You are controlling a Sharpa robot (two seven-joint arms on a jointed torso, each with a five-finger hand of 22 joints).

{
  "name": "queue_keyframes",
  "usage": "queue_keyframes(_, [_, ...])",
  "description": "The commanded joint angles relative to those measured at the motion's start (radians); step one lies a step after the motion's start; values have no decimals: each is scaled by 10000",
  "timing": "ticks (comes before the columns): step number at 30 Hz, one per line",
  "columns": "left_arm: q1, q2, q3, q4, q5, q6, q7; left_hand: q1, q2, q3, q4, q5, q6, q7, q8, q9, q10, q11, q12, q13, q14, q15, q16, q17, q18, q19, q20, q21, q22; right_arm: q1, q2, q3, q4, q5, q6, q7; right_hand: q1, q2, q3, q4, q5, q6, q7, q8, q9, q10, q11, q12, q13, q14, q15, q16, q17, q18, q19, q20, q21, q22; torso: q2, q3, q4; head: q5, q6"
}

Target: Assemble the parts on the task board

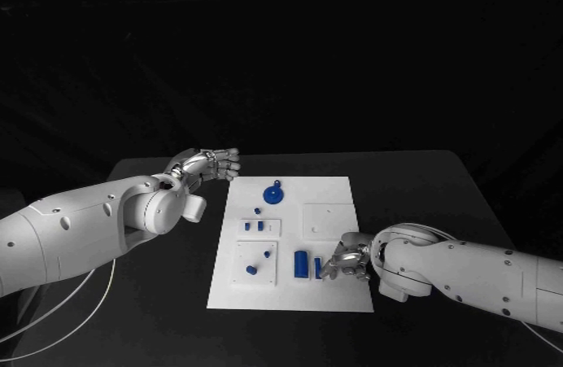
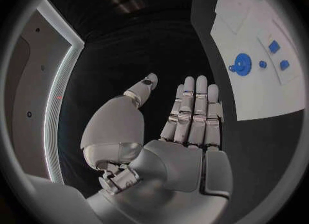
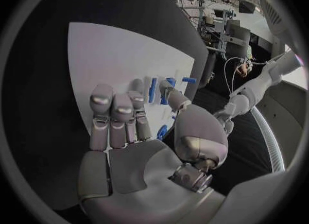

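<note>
**Operator:** From my station I see the task board (image 1: pixel 294 245) lying flat in the middle of the black worktop (image 1: pixel 411 180). The left robot hand (image 1: pixel 209 165) hangs over the worktop just beside the board's far left corner, off the board, fingers nearly straight and close together, grasping nothing.

**Second:** And the right one?

**Operator:** The right robot hand (image 1: pixel 347 257) is low over the near right part of the board. Its fingers (image 3: pixel 116 116) are partly curled over the white surface. I see nothing in its grasp, so I call it released.

**Second:** Where do the parts sit?

**Operator:** A round blue part with a small lug (image 1: pixel 273 194) lies near the board's far edge; the left wrist view shows it too (image 2: pixel 242 62). Two small blue blocks (image 1: pixel 255 225) sit on a raised white tile in the middle left. Two more small blue pieces (image 1: pixel 254 267) lie on the near left tile. Two blue bars (image 1: pixel 300 263) lie just beside the right robot hand's fingertips; whether they touch, I cannot tell.
</note>
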Motion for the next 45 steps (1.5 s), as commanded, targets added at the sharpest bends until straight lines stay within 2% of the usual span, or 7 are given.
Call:
queue_keyframes(1, [8,46,7,-43,6,81,109,-4,-4,-11,45,-35,-67,23,51,-10,-81,-21,-6,-17,39,37,-39,16,191,-26,24,-53,13,131,-115,61,18,545,-277,702,-92,-190,-100,52,-14,-97,0,27,64,-55,47,-63,10,27,1,-42,-14,490,-50,-23,-33,85,-7,-11,-14,-23,83])
queue_keyframes(18, [142,360,19,-962,166,-71,325,63,20,-22,32,-33,-105,33,59,-33,-120,-12,-20,-34,-164,102,-256,82,114,-272,92,-244,30,1094,641,943,-3147,4950,-1410,5636,767,383,-246,-310,190,-1112,349,-400,14,-740,381,-381,-76,-528,297,-628,-231,465,-677,-72,-605,-83,-274,-104,-81,-215,1059])
queue_keyframes(26, [337,719,48,-1911,405,-87,625,120,61,-32,22,-32,-195,25,34,-77,-302,-18,-70,-94,-635,213,-633,52,13,-579,193,-495,23,1080,1720,1372,-5519,6952,-1302,6593,1271,623,-377,-294,763,-1626,749,-495,114,-2297,850,-2709,-1989,-2518,915,-3039,-1424,124,-2964,833,-2965,-1079,-582,-164,-91,-142,1478])
queue_keyframes(29, [350,907,60,-2346,721,-58,839,140,74,-33,11,-32,-280,-13,-6,-105,-492,-23,-102,-153,-844,243,-787,15,-32,-718,230,-606,7,997,2013,1500,-6137,7678,-974,6844,1359,712,-230,-364,814,-2016,873,-566,112,-2790,1385,-5049,-4347,-3772,1923,-5146,-2597,-289,-4775,1501,-4930,-2149,-670,-161,-95,-100,1623])
queue_keyframes(35, [349,1277,73,-2962,1097,-15,1104,149,75,-32,4,-32,-311,-20,-21,-114,-623,-5,-116,-196,-923,253,-843,-2,-49,-764,243,-643,3,822,2234,1617,-6592,8018,-591,7113,1343,739,-230,-273,828,-2033,838,-562,112,-2986,1438,-5355,-4614,-4018,1976,-5429,-2742,-332,-4952,1568,-5115,-2261,-790,-187,-131,-29,1905])
queue_keyframes(38, [346,1401,73,-3110,1143,72,1134,113,45,-47,-25,-39,-1058,-216,-399,-267,-2198,58,-68,-648,-1959,311,-1442,-252,-302,-1487,411,-1106,-135,784,2298,1711,-6667,8036,-588,7185,1141,1026,-566,-389,876,-2485,668,-650,43,-3422,1840,-7790,-7105,-5759,2892,-7818,-4219,-833,-6996,2209,-7023,-3393,-824,-176,-156,43,2033])
queue_keyframes(45, [337,1563,72,-3219,1142,226,1158,83,87,-66,24,-32,-1133,-252,-396,-251,-2358,34,-84,-760,-2053,322,-1502,-270,-302,-1620,466,-1253,-164,776,2331,1852,-6637,8055,-678,7217,1353,1124,-1282,-285,947,-2605,686,-515,-243,-2242,1848,-9149,-9346,-5202,2869,-8628,-5263,-521,-6827,2538,-7702,-4060,-830,-138,-148,127,2109])
